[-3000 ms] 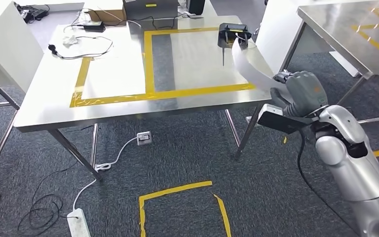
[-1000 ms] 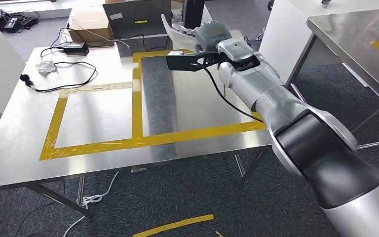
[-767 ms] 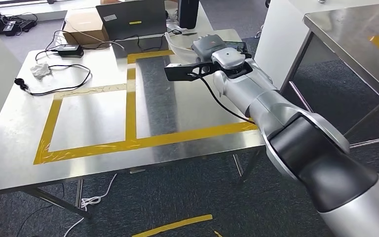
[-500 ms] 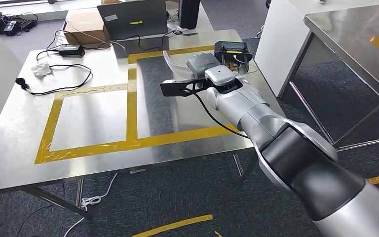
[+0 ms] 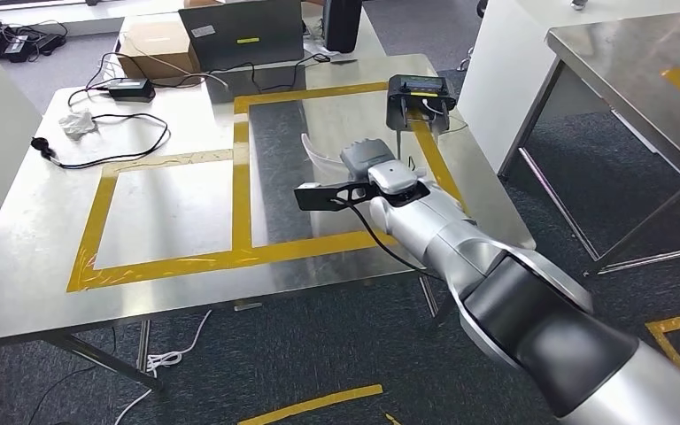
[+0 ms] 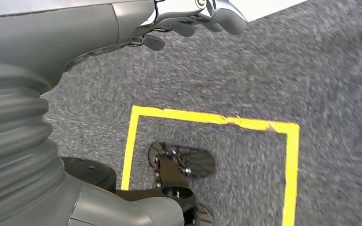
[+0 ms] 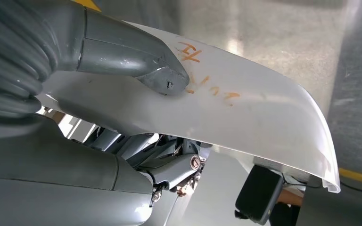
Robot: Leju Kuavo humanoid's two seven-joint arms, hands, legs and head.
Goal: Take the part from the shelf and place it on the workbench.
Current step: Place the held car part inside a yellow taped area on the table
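Your robot's right arm reaches forward from the lower right, stretched out over the stainless steel bench (image 5: pixel 186 266) with yellow tape rectangles (image 5: pixel 248 252). Its right hand (image 5: pixel 367 159) grips a curved, translucent white plastic part (image 5: pixel 326 164), held above the bench surface inside the right-hand taped rectangle. From the wrist camera you see the thick grey thumb (image 7: pixel 162 77) pressed on the part's outer face beside orange handwritten marks (image 7: pixel 207 92), with the darker fingers tucked beneath the part. A black device (image 5: pixel 419 93) sits near the bench's far right edge, and an open grey laptop (image 5: pixel 241 34) and cardboard box (image 5: pixel 155 44) sit at the back. The left hand (image 6: pixel 188 23) hangs over grey carpet (image 6: pixel 311 84) marked with yellow tape, fingers loosely curled and holding nothing.
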